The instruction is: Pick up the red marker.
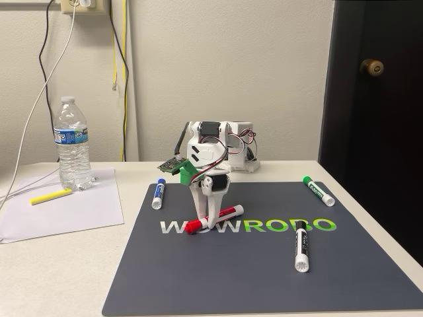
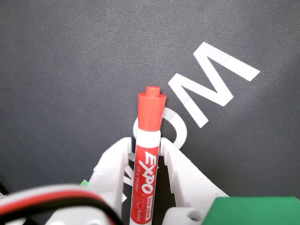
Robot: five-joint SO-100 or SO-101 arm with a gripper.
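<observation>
Gripper fingers stand on either side of the red marker, narrowed onto its white barrel just behind the cap; in the wrist view both white fingers appear to touch it, but it is not yet held. In the fixed view the arm bends down over the middle of the dark mat, and the red marker lies low across the printed lettering, cap toward the left, still on the surface.

Going left to right in the fixed view: a yellow marker lies on a sheet of paper near the table's left edge, a water bottle stands behind it, a blue-capped marker rests at the mat's far left corner, a black-capped marker lies right of centre, and a green marker sits at the far right corner.

The step in hand seems to be the grasp itself; next comes a shift along the marker toward the middle of its barrel, for a firm squeeze so the barrel does not swivel.

Readable writing: "EXPO", "dry erase" and "low odor" on the label, and "WOWROBO" on the mat.
</observation>
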